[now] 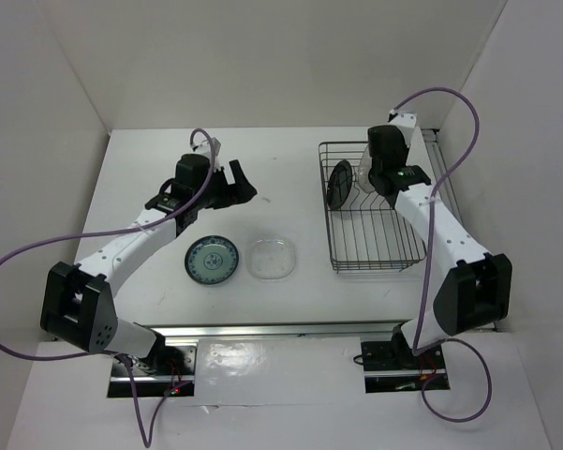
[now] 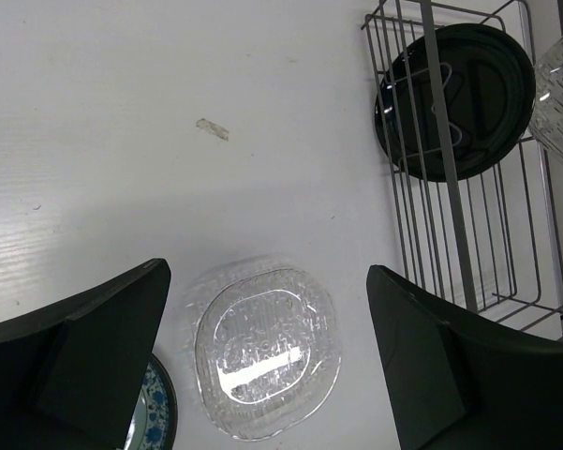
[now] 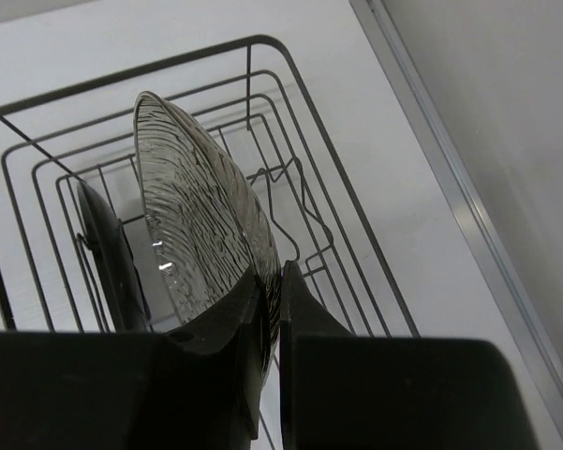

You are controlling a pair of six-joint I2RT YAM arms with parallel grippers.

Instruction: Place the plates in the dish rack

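1. The clear round plate [image 3: 197, 206] stands on edge. My right hand [image 3: 267, 281] is clamped on its upper rim and holds it over the rack [image 1: 379, 246].
2. Just left of that hand, the black plate [image 3: 112, 253] stands upright in the rack against the dividers. It is close beside the held plate, but I cannot tell whether the two touch.
3. The rack sits on the worktop [image 1: 281, 206], directly under my right hand and well to the right of my left hand [image 1: 232, 183].
4. My left hand hangs above the worktop with its fingers spread wide, holding nothing.
5. Below that hand, the square plate [image 2: 267, 352] lies flat on the worktop. In the left wrist view it shows between the two fingers.
6. The blue plate [image 1: 212, 260] lies flat just beside the square plate, on the side away from the rack, with a narrow gap between them.
7. Ahead of my left hand, I see a small pale mark [image 2: 211, 128] on the worktop.
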